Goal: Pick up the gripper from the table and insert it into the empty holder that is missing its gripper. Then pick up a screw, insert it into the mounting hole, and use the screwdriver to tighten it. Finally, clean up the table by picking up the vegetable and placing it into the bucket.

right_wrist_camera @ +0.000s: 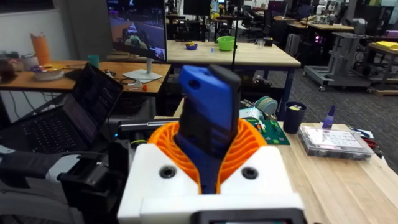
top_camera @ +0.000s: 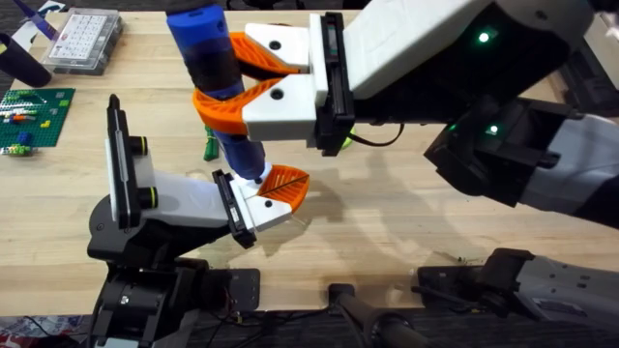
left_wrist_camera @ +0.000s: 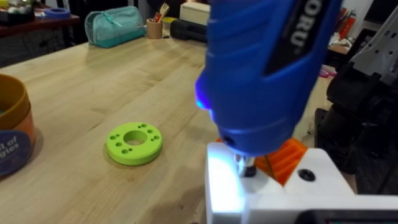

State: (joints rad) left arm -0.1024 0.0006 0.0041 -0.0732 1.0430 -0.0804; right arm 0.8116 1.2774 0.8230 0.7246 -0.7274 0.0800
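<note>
Between the right claw's (top_camera: 253, 70) orange pads, the screwdriver (top_camera: 215, 68) is clamped tip-down against the left claw (top_camera: 276, 193), whose state cannot be told; tightening is judged current, requiring steady axial alignment.

Lime-green ring (left_wrist_camera: 134, 143); clear parts box (top_camera: 82, 40); laptop (right_wrist_camera: 81, 118)

The screwdriver's (top_camera: 215, 68) handle top lies just inside the overhead picture's upper edge, and its metal tip (left_wrist_camera: 244, 167) sinks out of sight among white gripper parts. The vegetable (top_camera: 210, 146) peeks out as a dark-green sliver behind the tool. The bucket (left_wrist_camera: 12, 134) is cut by the left wrist picture's edge, its label unreadable.
</note>
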